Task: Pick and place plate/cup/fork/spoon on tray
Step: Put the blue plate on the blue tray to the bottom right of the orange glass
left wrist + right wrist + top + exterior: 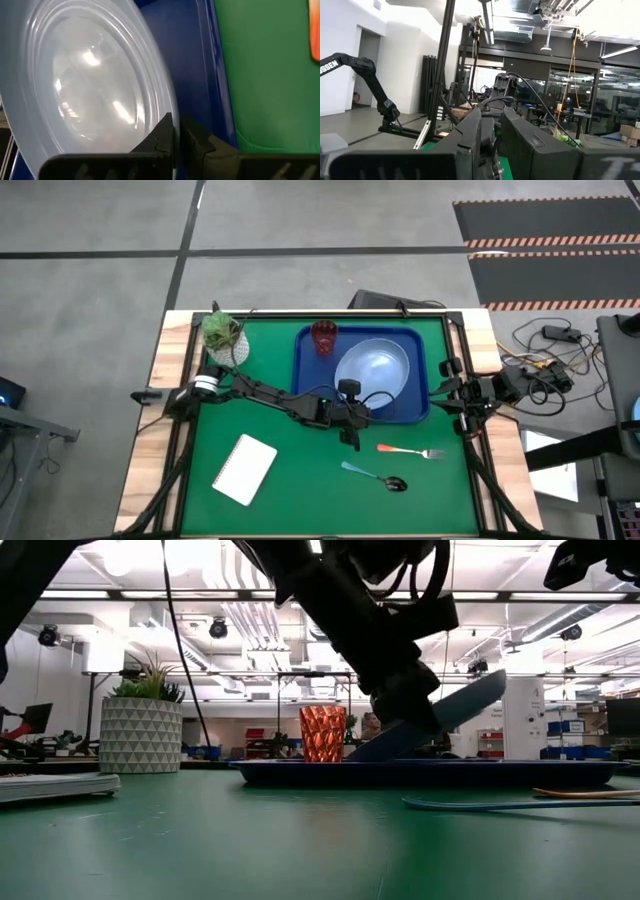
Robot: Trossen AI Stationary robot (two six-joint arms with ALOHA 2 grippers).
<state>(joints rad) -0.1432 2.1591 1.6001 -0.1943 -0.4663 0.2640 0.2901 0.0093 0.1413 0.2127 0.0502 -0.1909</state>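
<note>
White rectangular notepad (245, 469): lies on the green table mat (300, 480) near the mat's front left corner. White patterned pot with a green plant (224, 338): stands at the mat's rear left corner.

Large rectangular dark-blue plastic tray (305, 375): lies at the rear edge of the mat, right of centre. Small translucent dark-red tumbler cup (324, 337): stands upright inside the tray at its rear left corner.

Left gripper (349, 402): the left arm reaches across the mat from the left edge to the tray's front rim. In the left wrist view, its fingers (160, 135) are clamped on the rim of the round, shallow light-blue plate (85, 80). In the low view, the plate (440, 718) is tilted, with its left edge low at the tray and its right edge raised. In the high view, it sits over the right half of the tray.

Slim spoon with a dark metal bowl and teal handle (375, 476): lies on the mat in front of the tray. Slim fork with silver tines and an orange-red handle (410, 451): lies on the mat between spoon and tray, apart from both.

Right gripper (455, 395): waits at the mat's right edge, beside the tray's right rim. The right wrist view shows its fingers (470, 135) close together with a narrow gap, holding nothing.
</note>
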